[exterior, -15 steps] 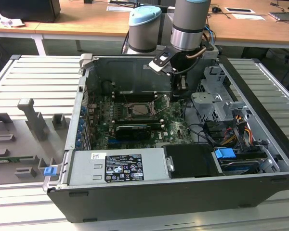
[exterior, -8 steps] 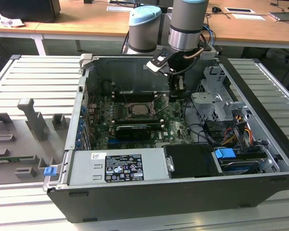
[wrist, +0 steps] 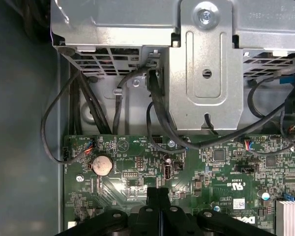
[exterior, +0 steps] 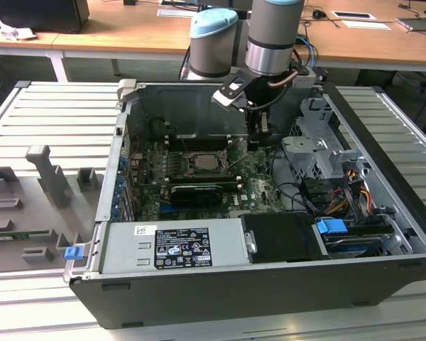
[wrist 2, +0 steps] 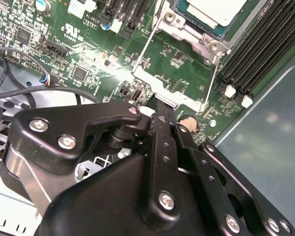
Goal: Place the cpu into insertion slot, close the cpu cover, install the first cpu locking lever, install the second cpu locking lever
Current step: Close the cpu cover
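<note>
The cpu [wrist 2: 214, 10] lies flat in the insertion slot [wrist 2: 184, 30] of the motherboard [wrist 2: 88, 54]. The cpu cover [wrist 2: 173, 96] stands open, tilted up. The end effector [wrist 2: 160, 104], its fingers pressed together with nothing between them, is at the cover's free edge, at 2 o'clock from the cpu in the exterior view.
</note>
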Tool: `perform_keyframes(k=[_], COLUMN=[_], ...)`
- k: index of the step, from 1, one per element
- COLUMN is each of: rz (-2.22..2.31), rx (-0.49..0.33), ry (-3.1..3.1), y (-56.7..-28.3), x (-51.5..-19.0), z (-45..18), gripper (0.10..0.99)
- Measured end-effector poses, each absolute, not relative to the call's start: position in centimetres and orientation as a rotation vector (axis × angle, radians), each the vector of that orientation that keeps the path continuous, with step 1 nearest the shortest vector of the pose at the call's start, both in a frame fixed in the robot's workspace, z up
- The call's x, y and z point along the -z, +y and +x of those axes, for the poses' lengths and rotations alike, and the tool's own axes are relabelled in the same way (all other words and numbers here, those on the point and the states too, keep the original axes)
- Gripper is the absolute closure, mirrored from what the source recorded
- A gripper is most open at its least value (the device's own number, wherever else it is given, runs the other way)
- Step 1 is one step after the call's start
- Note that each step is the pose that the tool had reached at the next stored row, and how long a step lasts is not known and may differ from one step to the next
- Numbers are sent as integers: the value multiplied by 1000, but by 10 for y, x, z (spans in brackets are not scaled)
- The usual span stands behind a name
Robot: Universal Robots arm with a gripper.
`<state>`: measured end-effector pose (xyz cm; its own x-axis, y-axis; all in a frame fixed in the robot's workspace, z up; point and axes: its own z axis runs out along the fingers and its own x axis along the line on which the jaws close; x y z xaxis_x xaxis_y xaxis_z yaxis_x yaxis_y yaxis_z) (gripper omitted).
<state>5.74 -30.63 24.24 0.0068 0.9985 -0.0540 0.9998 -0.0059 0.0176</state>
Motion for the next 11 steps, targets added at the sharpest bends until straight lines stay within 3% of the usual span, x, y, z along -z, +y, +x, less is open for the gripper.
perform_keyframes(k=[11], rz=[2192], rx=[40], ry=[2179], y=[-306], x=[-242], z=[53], gripper=[980])
